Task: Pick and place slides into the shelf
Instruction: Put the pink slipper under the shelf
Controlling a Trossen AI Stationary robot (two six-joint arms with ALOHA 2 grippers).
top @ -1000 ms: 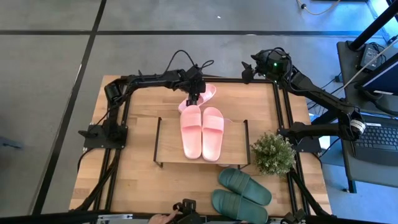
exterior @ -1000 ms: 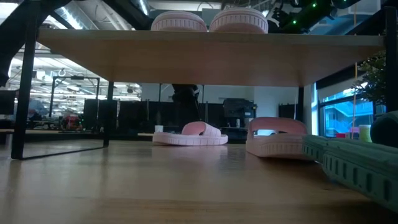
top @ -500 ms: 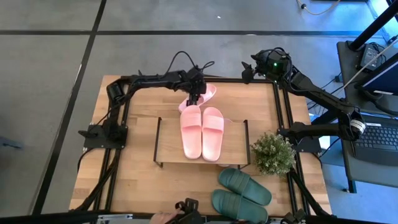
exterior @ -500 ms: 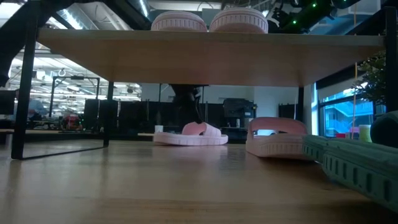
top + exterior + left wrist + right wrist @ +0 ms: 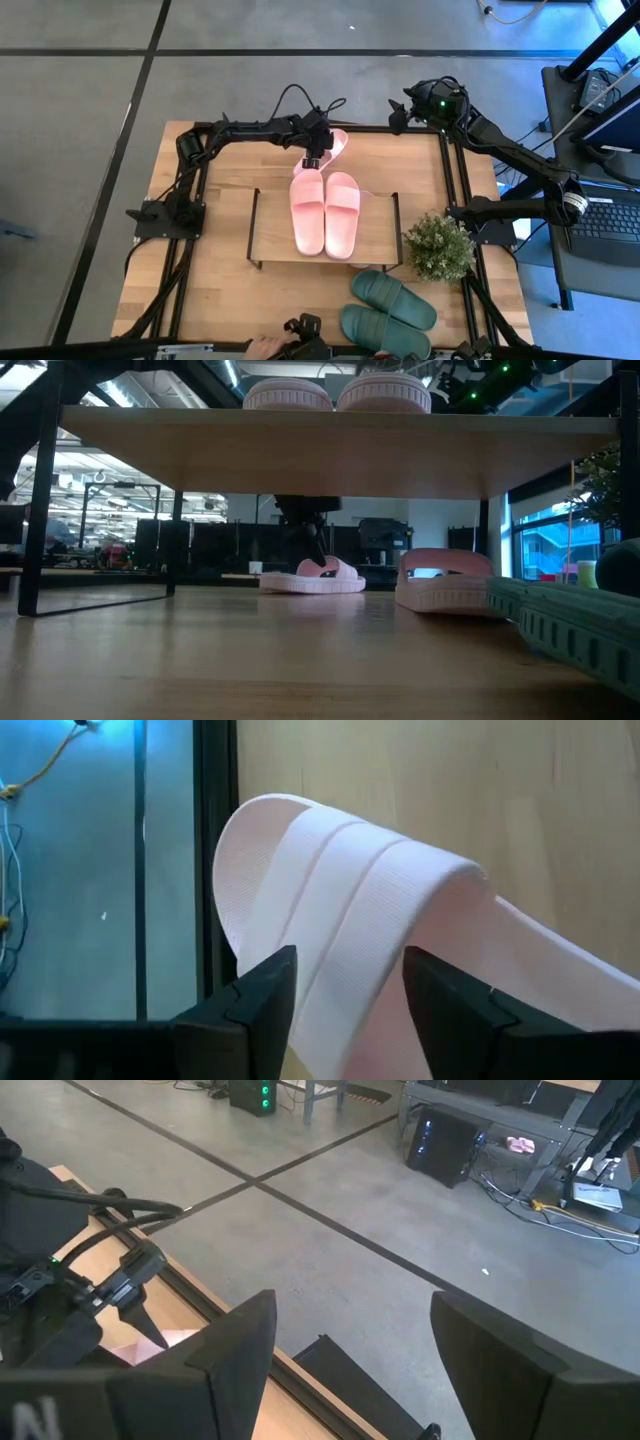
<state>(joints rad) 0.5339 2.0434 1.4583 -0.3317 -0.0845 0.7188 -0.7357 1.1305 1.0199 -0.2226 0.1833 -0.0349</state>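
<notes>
Pink slide [image 5: 333, 146] on the table behind the shelf [image 5: 270, 232], at the far edge; strap between the fingers of the left gripper [image 5: 345, 982], jaws straddling it and narrowing, not yet clearly clamped. To do well: close squarely on the strap's middle, lift clear of the shelf board before carrying. Pink pair [image 5: 325, 211] on top; green pair [image 5: 388, 308] near right. Right gripper [image 5: 352, 1342] parked far right, fingers apart

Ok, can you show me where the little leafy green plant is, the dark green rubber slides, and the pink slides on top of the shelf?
Little leafy green plant [image 5: 439, 246]: high view, middle of its leaves.
Dark green rubber slides [image 5: 393, 298]: high view, strap of the upper slide.
Pink rubber slides on the shelf [image 5: 308, 207]: high view, strap of the left slide.
</notes>
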